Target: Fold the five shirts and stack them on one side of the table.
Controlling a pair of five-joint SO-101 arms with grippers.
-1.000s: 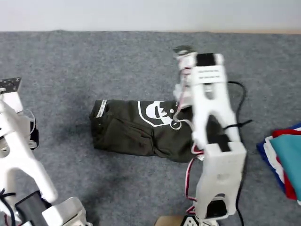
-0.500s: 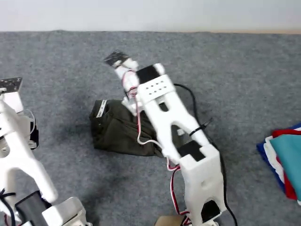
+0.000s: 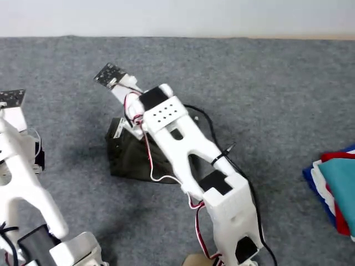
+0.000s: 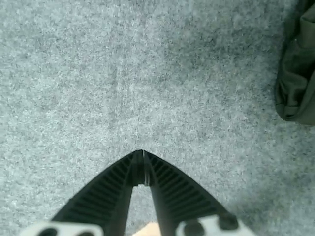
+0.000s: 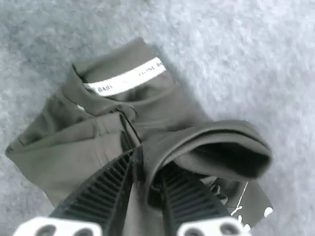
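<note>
A dark olive shirt lies partly folded in the middle of the grey table. My right gripper is shut on a fold of this shirt and holds it doubled over the collar end, where a white neck label shows. In the high view the right arm reaches across and covers much of the cloth. My left gripper is shut with nothing in it, low over bare carpet. The edge of the olive shirt lies a little way from it.
A stack of folded shirts in blue, white, red and teal sits at the table's right edge. The left arm stands at the near left. Grey carpet spreads open behind and to the right of the olive shirt.
The right arm has swung left across the olive shirt, carrying its right edge over toward the collar end. The white print is now covered. The left arm has not moved.
</note>
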